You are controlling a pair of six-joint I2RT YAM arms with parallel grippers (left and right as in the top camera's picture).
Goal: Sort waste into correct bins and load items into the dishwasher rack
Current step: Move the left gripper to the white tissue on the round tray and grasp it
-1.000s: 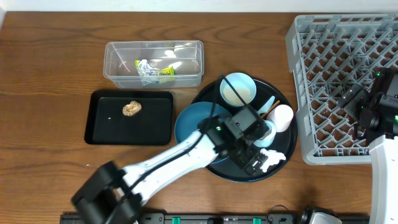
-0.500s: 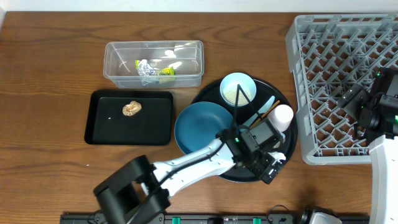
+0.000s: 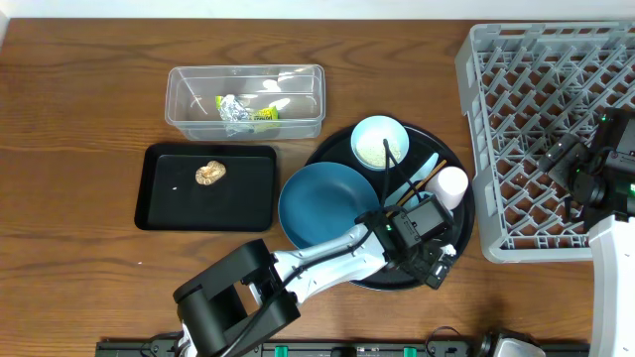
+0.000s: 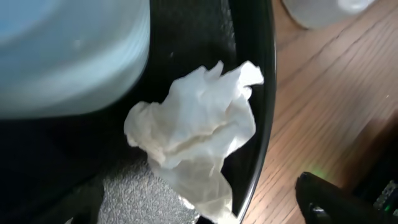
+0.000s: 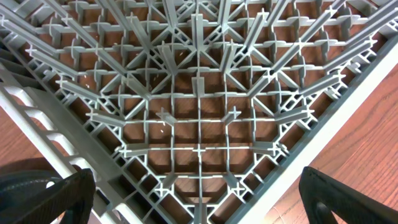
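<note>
risk: paper wad (image 4: 199,134) sits tight on rim of round tray (image 4: 266,93); closing could hit rim or pinch 1 flap, wad drops on table (image 3: 79,149) | look: white, crumpled, thin soft folds | loc: tray 5 o'clock, near plate (image 3: 322,203) | L gripper (image 3: 429,256) wide open over wad, empty | R gripper (image 3: 593,171) wide open, empty, over rack (image 3: 516,89)

Large round black tray (image 3: 332,151) on brown wood-grain table (image 3: 79,119), right of centre.
</note>
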